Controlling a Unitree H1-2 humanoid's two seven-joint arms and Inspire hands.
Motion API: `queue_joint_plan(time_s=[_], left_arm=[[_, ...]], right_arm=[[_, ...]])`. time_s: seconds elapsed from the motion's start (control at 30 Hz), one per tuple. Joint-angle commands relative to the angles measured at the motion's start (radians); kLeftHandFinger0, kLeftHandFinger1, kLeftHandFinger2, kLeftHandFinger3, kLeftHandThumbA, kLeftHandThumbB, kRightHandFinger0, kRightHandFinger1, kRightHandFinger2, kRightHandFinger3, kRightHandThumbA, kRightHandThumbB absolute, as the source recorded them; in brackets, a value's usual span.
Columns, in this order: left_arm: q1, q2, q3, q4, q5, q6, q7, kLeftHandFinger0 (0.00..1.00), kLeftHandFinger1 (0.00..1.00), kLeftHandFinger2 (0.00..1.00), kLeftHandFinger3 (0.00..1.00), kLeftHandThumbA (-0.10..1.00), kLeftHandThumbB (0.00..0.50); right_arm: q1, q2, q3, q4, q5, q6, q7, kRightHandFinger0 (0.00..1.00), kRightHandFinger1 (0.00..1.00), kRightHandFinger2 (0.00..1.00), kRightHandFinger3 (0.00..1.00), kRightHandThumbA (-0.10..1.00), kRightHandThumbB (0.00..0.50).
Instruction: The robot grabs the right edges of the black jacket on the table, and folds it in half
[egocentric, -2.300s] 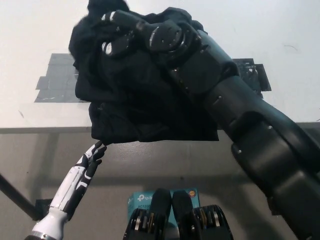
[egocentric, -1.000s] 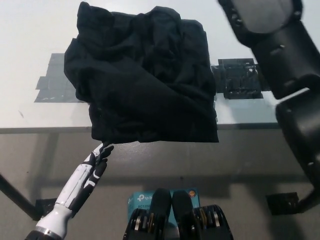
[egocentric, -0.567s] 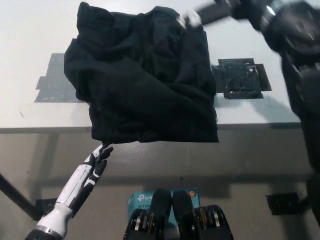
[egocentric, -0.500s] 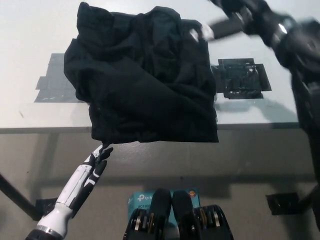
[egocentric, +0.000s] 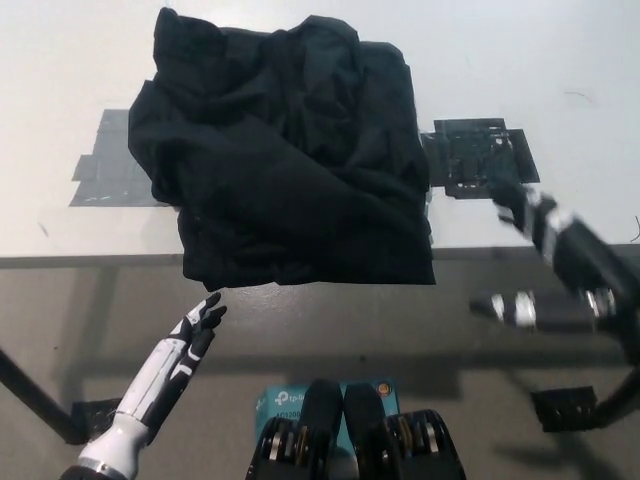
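Black jacket (egocentric: 285, 150) lying doubled over at the near edge of the white surface (egocentric: 560, 60), its hem overhanging.

Both hands are empty: the white left hand (egocentric: 195, 330), fingers spread, under the hem; the black right hand (egocentric: 545, 265), blurred but apparently released, beside the dark tape patches (egocentric: 480, 155). Judging by the rumpled top layer, squaring the edges would finish the fold well.

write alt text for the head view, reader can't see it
A folded black jacket lies on a white table, its front edge overhanging. The black right robot hand blurs at lower right, holding nothing; the white left robot hand rests open below the table edge.
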Motion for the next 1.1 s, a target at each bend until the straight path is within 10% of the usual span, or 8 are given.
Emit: queue_joint_plan(time_s=[0.0,0.27,0.93,1.07], left_arm=[[0.073,0.006,0.046,-0.019,-0.059,-0.087,0.011,1.0,1.0,1.0,1.0,1.0,0.135],[0.118,-0.002,0.046,-0.028,-0.079,-0.086,-0.003,1.0,1.0,1.0,1.0,1.0,0.185],[0.11,-0.004,0.05,-0.048,-0.063,-0.072,-0.001,1.0,1.0,1.0,1.0,1.0,0.204],[0.102,-0.003,0.052,-0.053,-0.056,-0.062,0.0,1.0,1.0,1.0,1.0,1.0,0.238]], right_arm=[[0.228,0.067,-0.112,-0.366,0.3,-0.158,-0.095,1.0,1.0,1.0,1.0,1.0,0.385],[0.312,0.128,-0.09,-0.02,0.186,-0.265,-0.09,1.0,1.0,1.0,1.0,1.0,0.259],[0.278,0.107,-0.058,0.278,0.136,-0.383,-0.177,1.0,1.0,1.0,1.0,1.0,0.198],[0.274,0.087,-0.03,0.276,0.12,-0.402,-0.183,1.0,1.0,1.0,1.0,1.0,0.117]])
